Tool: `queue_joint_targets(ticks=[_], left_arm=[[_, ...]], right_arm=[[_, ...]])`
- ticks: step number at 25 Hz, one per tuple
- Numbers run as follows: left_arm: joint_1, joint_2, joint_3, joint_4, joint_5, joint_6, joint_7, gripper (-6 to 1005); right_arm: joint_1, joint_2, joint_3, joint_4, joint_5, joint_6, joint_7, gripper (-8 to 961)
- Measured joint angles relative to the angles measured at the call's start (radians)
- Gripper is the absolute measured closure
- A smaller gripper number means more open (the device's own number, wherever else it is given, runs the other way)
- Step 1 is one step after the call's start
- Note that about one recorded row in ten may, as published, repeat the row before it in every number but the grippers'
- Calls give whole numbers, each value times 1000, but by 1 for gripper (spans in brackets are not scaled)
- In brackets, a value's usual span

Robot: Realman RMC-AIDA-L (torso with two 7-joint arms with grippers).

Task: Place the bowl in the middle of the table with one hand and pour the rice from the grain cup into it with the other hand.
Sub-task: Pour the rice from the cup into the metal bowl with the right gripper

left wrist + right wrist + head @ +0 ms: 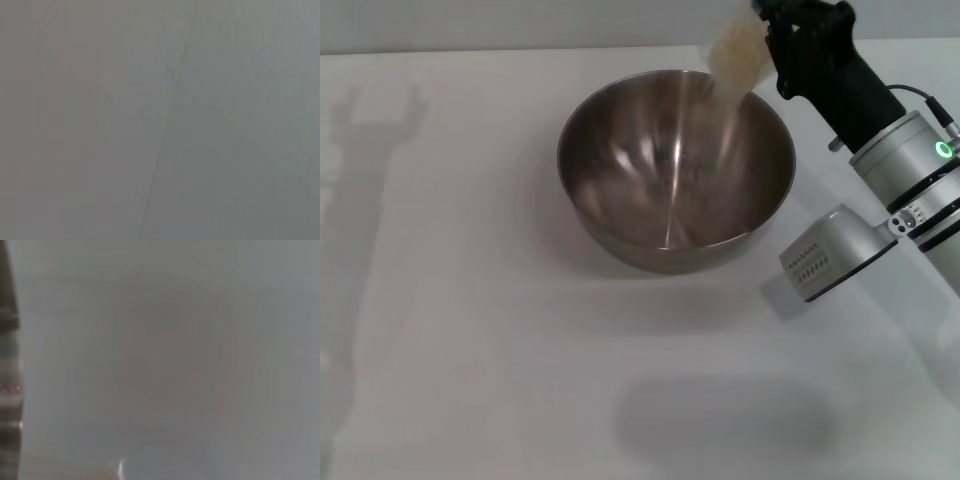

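Bowl: the bowl [675,170] stands upright on the table [470,330], around its middle.
Grain cup: the grain cup [738,52] is tilted above the bowl's far right rim, clamped in the right gripper [767,30].
Rice: the rice [730,110] streams from the cup into the bowl.
Left gripper: out of sight; only its shadow falls on the table's left.
Writing: none readable.

No legible text or labels anywhere.

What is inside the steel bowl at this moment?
The bowl looks bare inside: only shiny metal shows. The right gripper holds the grain cup of rice above its far rim.
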Motion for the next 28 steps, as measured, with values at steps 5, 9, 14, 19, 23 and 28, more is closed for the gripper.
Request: queue_joint_targets(ticks=[5,9,14,19,23,28], left_arm=[[6,-1,1,-8,0,0,0,129],[9,-2,1,-13,0,1,0,129],[11,-2,1,-14,0,1,0,129],[11,-2,1,-14,-1,1,-1,129],[9,-1,3,-14,-2,3,-1,129],[11,-1,4,-15,-1,10,-2,128]], right_arm=[[12,-1,0,-10,-44,9,-69,947],[21,-1,0,-25,-84,9,-118,947],[31,-1,0,-51,-138,1,-162,947],[46,-2,0,-81,-186,0,-170,947],[61,-3,0,-112,-216,0,-184,946],[72,-4,0,-127,-231,3,-228,946]])
